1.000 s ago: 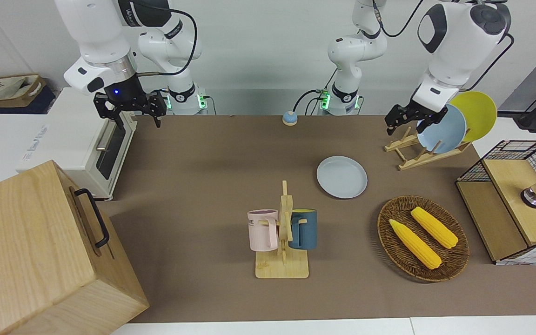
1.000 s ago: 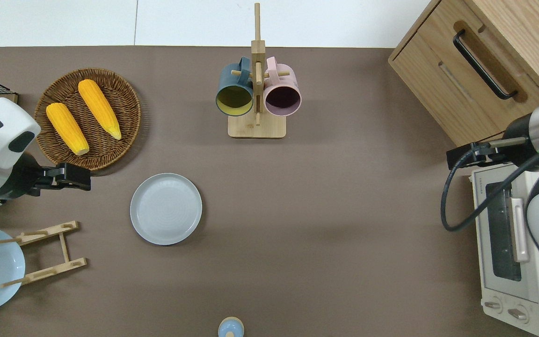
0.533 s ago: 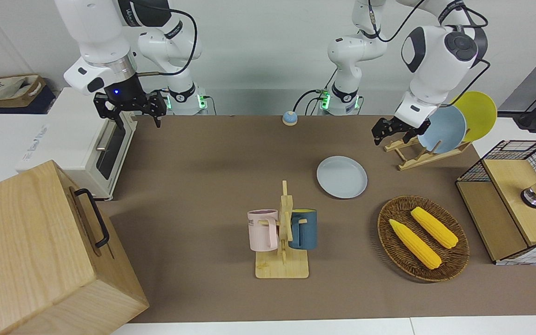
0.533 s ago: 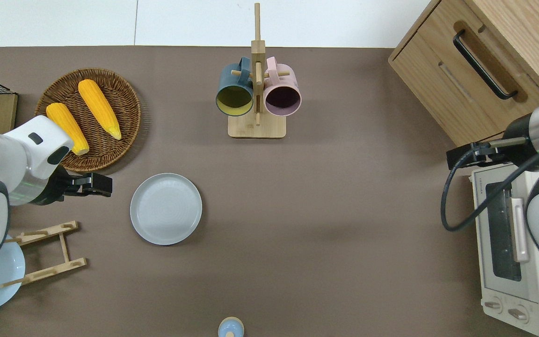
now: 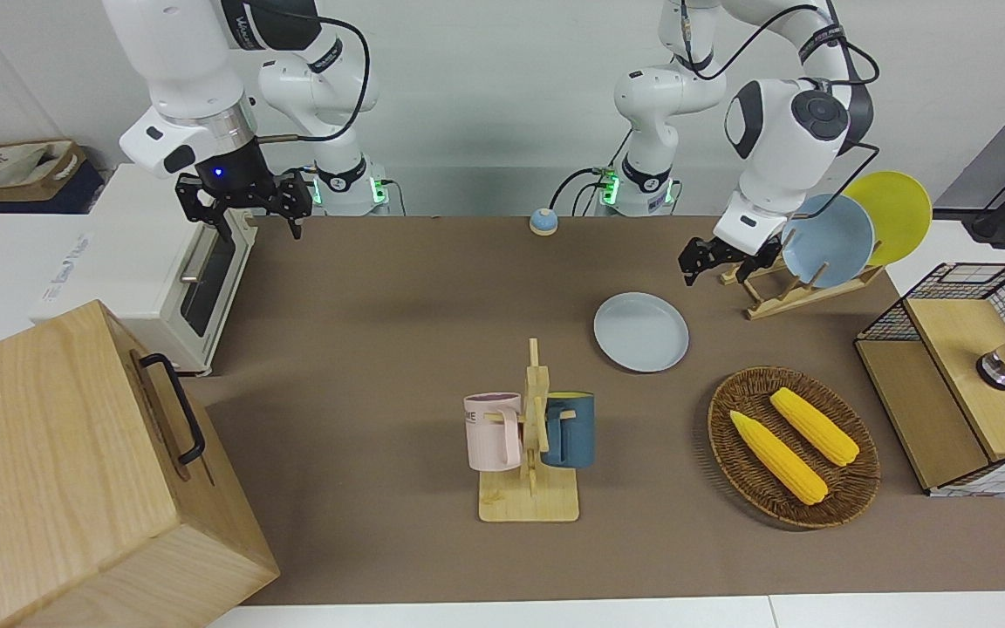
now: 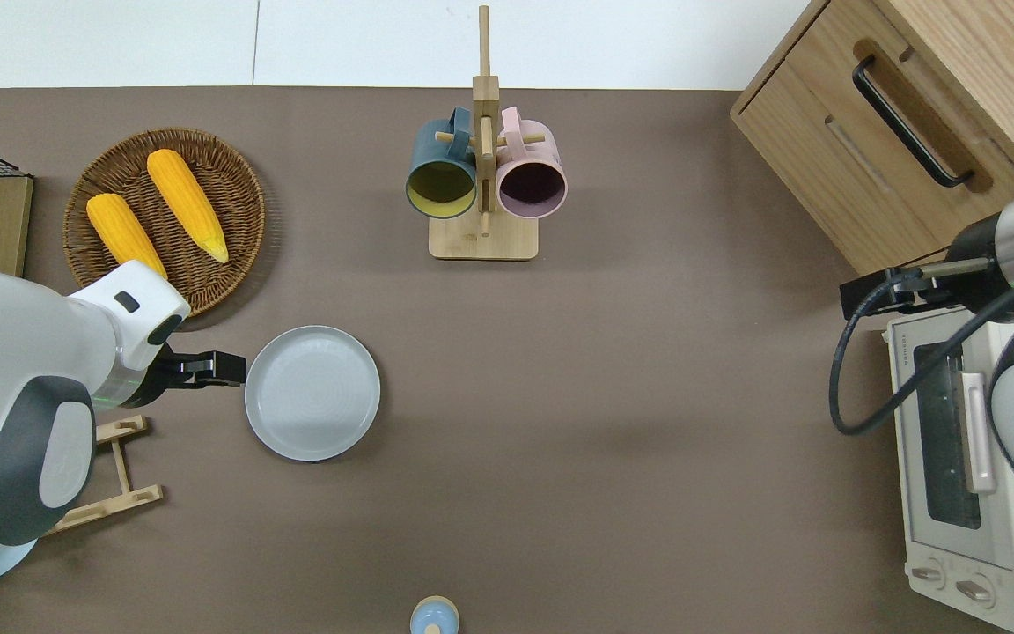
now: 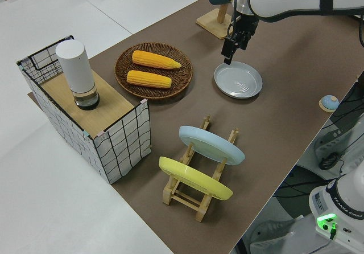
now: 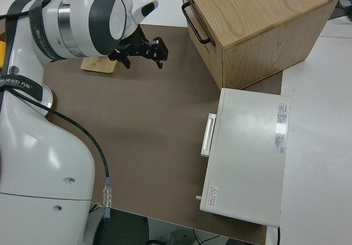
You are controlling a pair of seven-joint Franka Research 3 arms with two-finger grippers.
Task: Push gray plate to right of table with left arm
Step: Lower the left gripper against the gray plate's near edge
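Observation:
The gray plate (image 5: pixel 641 332) (image 6: pixel 312 393) (image 7: pixel 239 80) lies flat on the brown table (image 6: pixel 613 396), toward the left arm's end. My left gripper (image 6: pixel 227 380) (image 5: pixel 701 262) (image 7: pixel 228 49) hangs on the left arm (image 6: pixel 23 414), held high over the mat. In the overhead view its tip sits just at the plate's rim, on the side toward the left arm's end of the table. It holds nothing. It does not touch the rim. My right gripper (image 5: pixel 249 205) (image 8: pixel 144 51) is parked, open and empty.
A woven basket (image 6: pixel 247 211) with two corn cobs lies farther from the robots than the plate. A mug stand (image 6: pixel 483 242) holds a blue and a pink mug. A dish rack (image 7: pixel 196 200) holds a sky-blue and a yellow plate. A wooden cabinet (image 6: pixel 877 141) and a toaster oven (image 6: pixel 973 493) stand at the right arm's end.
My left gripper has swung down from beside the dish rack toward the right arm's end, coming nearer to but still well above the gray plate's rim. The plate and the right arm have not moved.

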